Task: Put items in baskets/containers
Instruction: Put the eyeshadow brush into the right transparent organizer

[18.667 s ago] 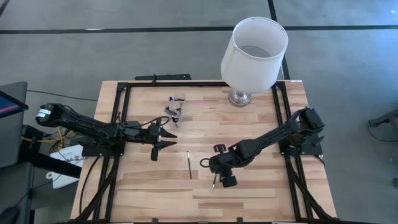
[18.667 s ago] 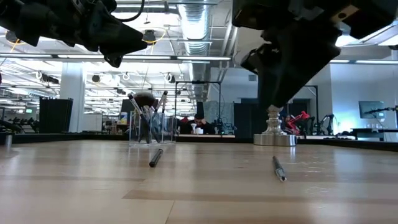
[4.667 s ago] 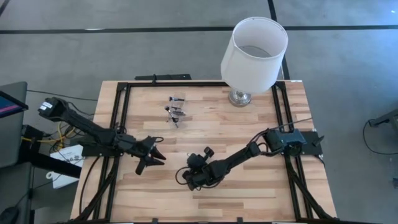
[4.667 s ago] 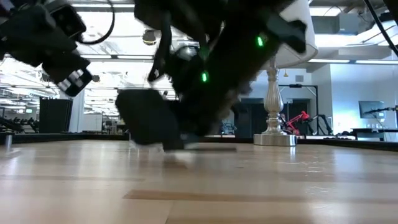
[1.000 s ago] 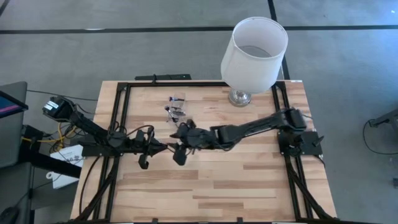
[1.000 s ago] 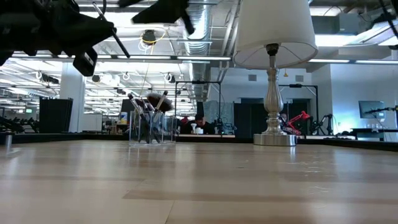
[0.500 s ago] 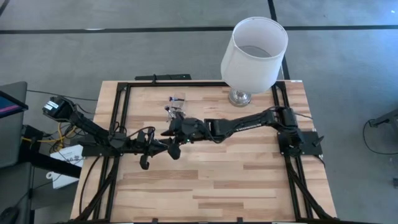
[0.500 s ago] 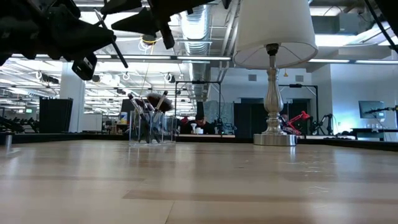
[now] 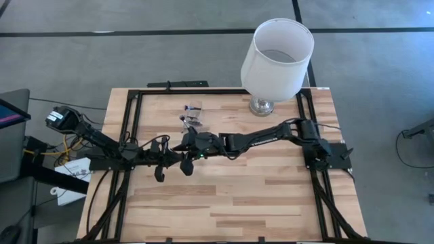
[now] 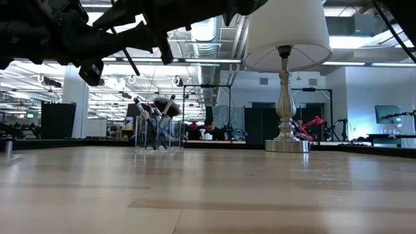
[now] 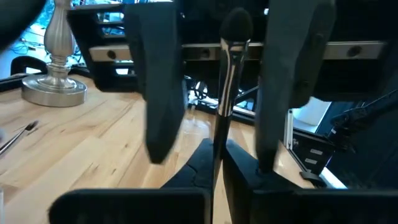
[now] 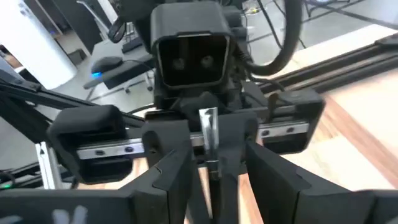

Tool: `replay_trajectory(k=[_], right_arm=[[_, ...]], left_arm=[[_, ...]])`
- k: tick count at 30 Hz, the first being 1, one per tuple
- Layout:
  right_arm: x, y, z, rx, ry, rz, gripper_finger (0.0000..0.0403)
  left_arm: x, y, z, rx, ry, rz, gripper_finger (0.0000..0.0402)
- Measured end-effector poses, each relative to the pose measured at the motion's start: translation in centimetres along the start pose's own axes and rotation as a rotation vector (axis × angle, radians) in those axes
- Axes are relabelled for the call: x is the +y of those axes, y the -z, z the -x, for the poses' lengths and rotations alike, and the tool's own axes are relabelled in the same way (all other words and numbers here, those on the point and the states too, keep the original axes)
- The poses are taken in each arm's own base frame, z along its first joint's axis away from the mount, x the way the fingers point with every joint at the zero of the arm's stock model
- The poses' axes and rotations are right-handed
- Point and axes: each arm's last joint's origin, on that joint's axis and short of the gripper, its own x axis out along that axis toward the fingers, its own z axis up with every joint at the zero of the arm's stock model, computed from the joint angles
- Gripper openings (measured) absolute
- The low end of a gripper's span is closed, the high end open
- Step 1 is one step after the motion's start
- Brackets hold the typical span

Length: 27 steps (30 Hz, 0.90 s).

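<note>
1. Left gripper was clamped shut on a thin dark-handled makeup brush with a silver ferrule, holding it off the wooden table with the dark bristle head pointing away from the wrist.
2. Right gripper faced it head-on, its two fingers spread apart on either side of the brush shaft, not visibly touching it.
3. A second before, the right gripper had hung a little to the right of the left one; it had since slid closer, so the two met over the left-middle of the table.
4. Several seconds earlier the right gripper had been low near the front-middle boards.
5. A small clear plastic cup, already bristling with brushes, stood just behind the meeting point, toward the far edge.
6. A white-shaded lamp on a silver base stood at the far right, well apart from both grippers.
7. Bare boards stretched from the grippers to the near edge and out to the right rail.
</note>
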Motion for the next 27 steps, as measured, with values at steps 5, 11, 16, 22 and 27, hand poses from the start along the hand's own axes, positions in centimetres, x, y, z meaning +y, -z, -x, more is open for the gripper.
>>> replay_trajectory(k=[5,11,16,22,27], right_arm=[[0.2,-0.5,0.3,-0.019,-0.006,0.038,0.0116],[0.3,-1.1,0.7,-0.032,-0.015,0.040,0.0080],[0.3,-0.6,0.5,0.007,-0.038,0.043,0.0045],[0.3,-0.6,0.5,0.010,-0.042,0.050,0.0015],[0.4,-0.5,0.5,0.011,-0.047,0.050,0.0014]], left_arm=[[0.0,0.0,0.0,0.002,0.006,0.000,0.0013],[-0.1,0.0,0.0,0.006,0.021,0.021,0.0013],[-0.1,0.0,0.0,0.007,0.022,0.021,0.0013],[-0.2,0.0,0.0,0.017,0.063,0.023,0.0021],[-0.3,0.1,0.0,0.029,0.103,0.022,0.0042]])
